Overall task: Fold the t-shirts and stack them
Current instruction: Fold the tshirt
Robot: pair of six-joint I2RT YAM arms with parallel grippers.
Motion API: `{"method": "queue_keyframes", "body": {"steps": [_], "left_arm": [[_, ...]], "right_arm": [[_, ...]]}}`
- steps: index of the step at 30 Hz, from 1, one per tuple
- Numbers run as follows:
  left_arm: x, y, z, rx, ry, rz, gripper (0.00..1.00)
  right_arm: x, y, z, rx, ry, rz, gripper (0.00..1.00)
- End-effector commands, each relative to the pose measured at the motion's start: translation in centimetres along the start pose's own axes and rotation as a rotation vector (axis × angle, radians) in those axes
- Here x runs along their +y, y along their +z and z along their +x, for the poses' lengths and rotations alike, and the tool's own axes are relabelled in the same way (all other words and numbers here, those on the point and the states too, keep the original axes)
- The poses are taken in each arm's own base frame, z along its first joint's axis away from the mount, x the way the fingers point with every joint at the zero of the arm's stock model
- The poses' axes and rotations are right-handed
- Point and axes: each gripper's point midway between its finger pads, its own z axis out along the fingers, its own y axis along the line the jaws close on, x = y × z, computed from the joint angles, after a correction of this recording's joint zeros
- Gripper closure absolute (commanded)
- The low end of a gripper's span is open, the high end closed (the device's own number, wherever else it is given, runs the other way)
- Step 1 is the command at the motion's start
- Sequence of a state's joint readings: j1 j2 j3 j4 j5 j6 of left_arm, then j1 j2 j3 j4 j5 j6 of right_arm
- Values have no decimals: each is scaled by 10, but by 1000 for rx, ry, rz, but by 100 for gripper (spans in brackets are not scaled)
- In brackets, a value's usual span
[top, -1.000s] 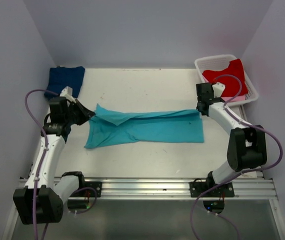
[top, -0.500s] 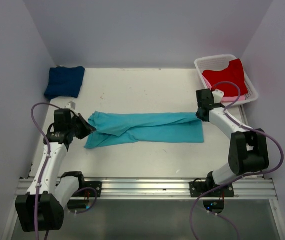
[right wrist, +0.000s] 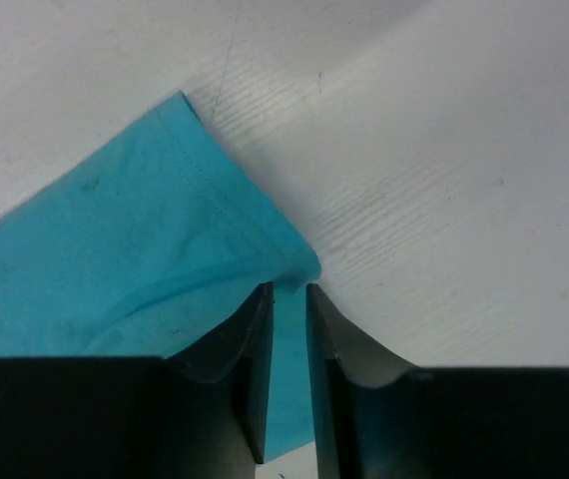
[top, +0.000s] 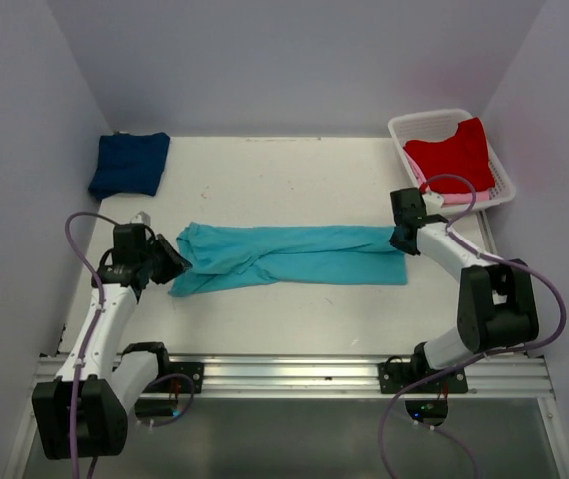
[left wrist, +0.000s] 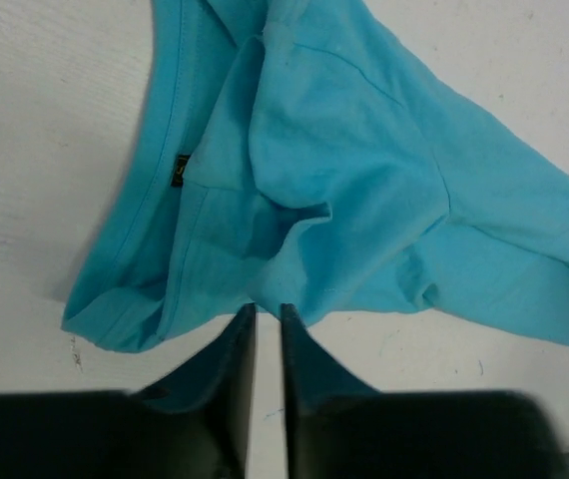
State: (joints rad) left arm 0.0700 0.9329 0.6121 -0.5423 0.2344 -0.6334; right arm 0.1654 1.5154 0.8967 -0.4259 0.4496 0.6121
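At the counter's (top: 294, 180) middle, the turquoise t-shirt (top: 294, 254) has been drawn nearward into a lengthwise fold, its ends just released by the left end effector (top: 172, 267) and right end effector (top: 401, 243).

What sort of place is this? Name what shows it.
Probably a lab robot cell, not a home: plain walls box in a white table, a left arm and a right arm are bolted to a metal rail, and a turquoise t-shirt lies staged between them.
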Motion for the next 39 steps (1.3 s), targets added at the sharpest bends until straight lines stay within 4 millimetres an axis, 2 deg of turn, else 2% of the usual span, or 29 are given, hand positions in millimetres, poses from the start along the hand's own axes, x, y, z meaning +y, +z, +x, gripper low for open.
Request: {"method": "queue_keyframes", "body": {"steps": [1,3,4,5,6,7,9,11,12,13,14,15,16,17,19,20,21,23,26,29,34,36,39], "left_arm": [[3,-2,4,10,-23,-6,69],[-6,-14,-4,-44,-28,26,54],[-11,-20,-7,-65,-39,41,38],[-21,-33,-17,-121,-27,80,26],[-27,-40,-23,-147,-23,99,24],[-33,-46,-29,-177,-18,119,16],[-47,-59,-46,-255,4,172,15],[-54,-53,-51,-263,16,206,24],[-56,-48,-53,-262,15,221,30],[-68,-45,-60,-273,15,278,58],[-64,-26,-54,-221,-3,273,74],[-70,-18,-59,-226,1,307,89],[-74,-10,-55,-182,-14,334,100],[-66,10,-47,-120,-36,313,100],[-71,25,-48,-104,-41,350,100],[-61,41,-38,-55,-66,321,100],[-66,45,-45,-85,-55,348,100],[-56,57,-37,-60,-75,322,100],[-50,64,-32,-56,-82,309,100],[-40,69,-28,-57,-93,262,100],[-9,90,-20,-35,-152,121,100],[-4,98,-20,-35,-186,96,100],[-1,114,-19,-17,-229,83,100]], "right_arm": [[0,-12,-7,-22,7,-15,74],[-2,-20,-16,-40,15,-9,63],[-2,-24,-20,-48,21,-11,61],[0,-28,-26,-60,28,-18,60],[0,-34,-31,-75,39,-29,57],[1,-37,-35,-84,41,-36,56],[8,-40,-46,-109,52,-58,56],[15,-38,-52,-113,53,-71,60],[23,-36,-53,-106,50,-93,75],[27,-24,-46,-74,40,-83,86],[34,-22,-50,-71,45,-96,97],[43,-15,-47,-50,45,-121,100],[49,-4,-39,-20,30,-122,100],[56,2,-40,-15,32,-134,100],[66,18,-25,48,15,-145,100],[71,22,-25,52,13,-158,100],[74,26,-20,67,8,-163,100],[75,36,-8,100,-1,-164,100],[73,39,2,110,-5,-169,100],[68,37,6,109,-7,-165,100],[56,28,17,131,-21,-151,100],[53,20,17,132,-29,-153,100],[46,10,31,174,-69,-151,100]]}}
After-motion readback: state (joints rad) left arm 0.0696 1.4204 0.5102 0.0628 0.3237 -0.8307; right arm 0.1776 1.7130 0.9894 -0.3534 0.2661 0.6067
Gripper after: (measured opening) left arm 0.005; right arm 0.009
